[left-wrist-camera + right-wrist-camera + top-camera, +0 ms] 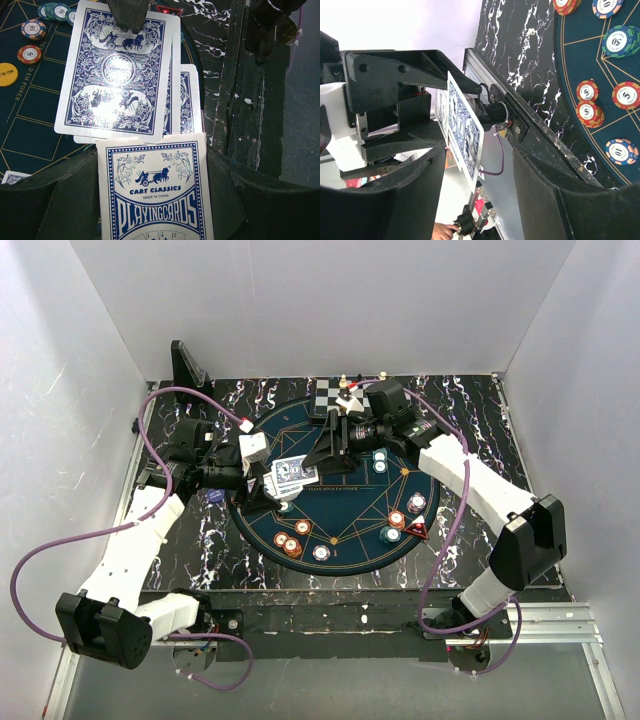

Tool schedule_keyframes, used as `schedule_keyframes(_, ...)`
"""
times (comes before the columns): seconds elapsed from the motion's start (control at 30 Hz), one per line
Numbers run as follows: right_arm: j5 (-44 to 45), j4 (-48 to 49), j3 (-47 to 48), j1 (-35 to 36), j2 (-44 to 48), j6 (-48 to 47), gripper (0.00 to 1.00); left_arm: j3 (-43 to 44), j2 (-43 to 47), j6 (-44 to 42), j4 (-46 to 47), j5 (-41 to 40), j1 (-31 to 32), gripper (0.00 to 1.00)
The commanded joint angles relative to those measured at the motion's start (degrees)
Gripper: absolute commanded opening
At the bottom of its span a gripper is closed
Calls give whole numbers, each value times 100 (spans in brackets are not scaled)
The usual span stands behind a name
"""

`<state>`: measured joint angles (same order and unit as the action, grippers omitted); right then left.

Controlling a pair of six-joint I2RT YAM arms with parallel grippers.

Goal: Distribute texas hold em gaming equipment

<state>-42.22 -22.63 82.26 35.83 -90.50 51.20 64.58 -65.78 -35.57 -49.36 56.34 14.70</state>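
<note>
My desk (pixel 470 430) is black marble-patterned, and on it lies a round dark-blue mat (pixel 345 530) with gold lines, with a small chessboard (pixel 335 393) at its far edge. Both my arms meet above the mat's far left part. My left tool (pixel 268 478) grips the card box (pixel 152 192), printed "Cart Classics Playing Cards", between its two fingers, closed on the box's sides. My right tool (pixel 325 455) pinches the top edge of a blue-backed playing card (pixel 120 75), drawn partway out of the box; at least two more cards (pixel 187 105) fan out behind it, their exact number hidden by the front one. Across the mat I count roughly nine poker chips (pixel 396 519) overhead, in orange, teal and white-pink, some stacked so that I cannot settle the count. One yellow disc marker (pixel 7 74) lies on the mat in my left wrist view, cut off by the frame, and one red triangular marker (pixel 420 531) lies near the right-hand chips. My right wrist view shows the held card nearly edge-on, with my left tool's black housing blocking whatever is behind it.
</note>
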Motion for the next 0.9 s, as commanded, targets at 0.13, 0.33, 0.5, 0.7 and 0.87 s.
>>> schedule_keyframes(0.13,240,-57,115,187,32,-145,61,248,171,-152,-38,114,-29,0)
schedule_keyframes(0.33,477,-259,18,275,199,-294,57,231,171,-99,41,141,-29,0)
schedule_keyframes(0.5,802,-452,-17,380,331,-426,52,222,206,-55,76,158,-37,0)
schedule_keyframes(0.7,943,-575,-148,459,498,-514,51,240,215,-38,94,158,-37,0)
schedule_keyframes(0.87,908,-689,-201,477,647,-585,50,248,197,-20,129,158,-37,0)
